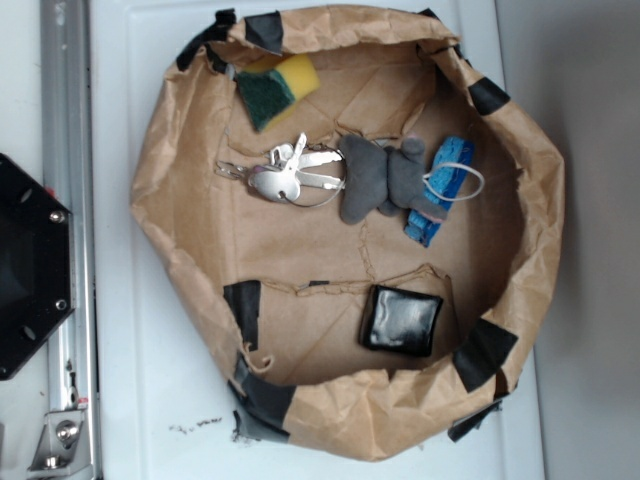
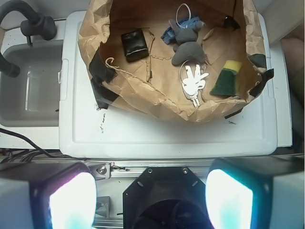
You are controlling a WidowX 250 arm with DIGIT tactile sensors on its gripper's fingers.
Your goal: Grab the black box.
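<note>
Jaws wide apart | one black box (image 1: 401,320) | one sponge (image 1: 277,86) | one key bunch (image 1: 290,176)

Two broad fingers (image 2: 71,200) fill the wrist view's lower corners — dark grey blocks with pale inner faces glowing white, cyan and pink. Between them sits the black hexagonal base plate (image 2: 167,195), studded with small silver screws — it appears again at the exterior view's left edge.
</note>
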